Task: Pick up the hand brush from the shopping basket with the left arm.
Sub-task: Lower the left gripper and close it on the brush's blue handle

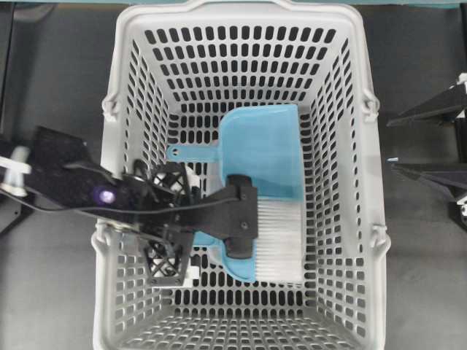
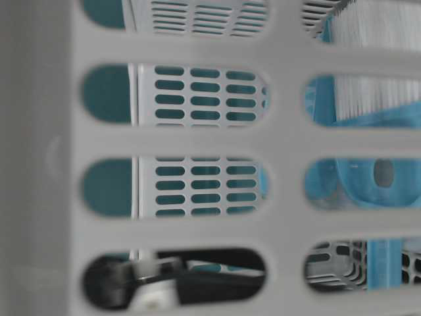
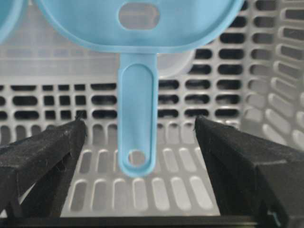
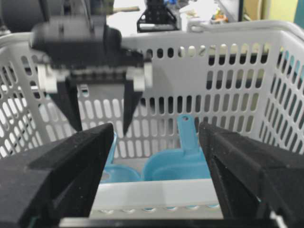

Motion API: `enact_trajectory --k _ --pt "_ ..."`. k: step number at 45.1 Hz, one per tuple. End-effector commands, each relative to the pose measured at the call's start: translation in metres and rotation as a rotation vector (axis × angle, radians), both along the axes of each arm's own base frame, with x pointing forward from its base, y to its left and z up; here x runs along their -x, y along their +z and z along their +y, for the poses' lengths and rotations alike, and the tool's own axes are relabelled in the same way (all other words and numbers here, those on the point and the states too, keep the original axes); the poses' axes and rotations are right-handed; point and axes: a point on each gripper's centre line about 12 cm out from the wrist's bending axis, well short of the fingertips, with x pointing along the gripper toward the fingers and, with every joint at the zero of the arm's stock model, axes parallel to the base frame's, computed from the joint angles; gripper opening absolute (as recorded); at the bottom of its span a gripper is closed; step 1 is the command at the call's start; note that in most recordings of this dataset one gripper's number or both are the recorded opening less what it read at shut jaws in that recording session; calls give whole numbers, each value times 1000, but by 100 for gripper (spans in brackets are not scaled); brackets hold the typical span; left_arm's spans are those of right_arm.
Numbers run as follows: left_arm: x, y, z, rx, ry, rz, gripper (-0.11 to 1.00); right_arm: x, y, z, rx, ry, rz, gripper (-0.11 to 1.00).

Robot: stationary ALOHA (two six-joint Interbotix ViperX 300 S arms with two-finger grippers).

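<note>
The hand brush (image 1: 281, 244), light blue with white bristles, lies on the floor of the grey shopping basket (image 1: 241, 13), and the arm hides its handle from above. My left gripper (image 1: 169, 219) points down inside the basket and is open. In the left wrist view the thin handle (image 3: 137, 118), with a hole at its end, lies between the two fingers (image 3: 57, 147) without touching either. My right gripper (image 1: 392, 144) stands open outside the basket's right wall and holds nothing (image 4: 156, 142).
A light-blue dustpan (image 1: 266, 149) lies beside the brush toward the far wall, its handle pointing left. It also shows in the right wrist view as a dustpan (image 4: 178, 164) behind the near rim. The basket's slotted walls (image 3: 280, 95) close in around the left gripper.
</note>
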Motion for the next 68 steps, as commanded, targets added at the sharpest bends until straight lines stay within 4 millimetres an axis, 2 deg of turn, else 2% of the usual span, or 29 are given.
enact_trajectory --k 1,12,27,54,59,62,68 --pt "-4 -4 -1 0 -3 -5 90 -2 8 0 -3 1 -20 70" --pt "-9 -27 -3 -2 -12 -8 90 -2 8 0 -3 1 -20 70" --pt "-3 -56 0 -3 -14 4 90 -2 5 0 -5 1 -14 70" --pt "-6 -57 -1 5 -8 -22 89 -1 2 0 -5 1 -5 70" --pt "-6 -57 -2 8 -7 -23 83 -1 0 0 -5 1 0 70" --pt "-7 -57 -3 8 -10 -31 72 -1 -1 0 -6 1 2 70" --pt "-7 -56 -4 9 -20 -37 32 0 -3 0 -9 0 6 70"
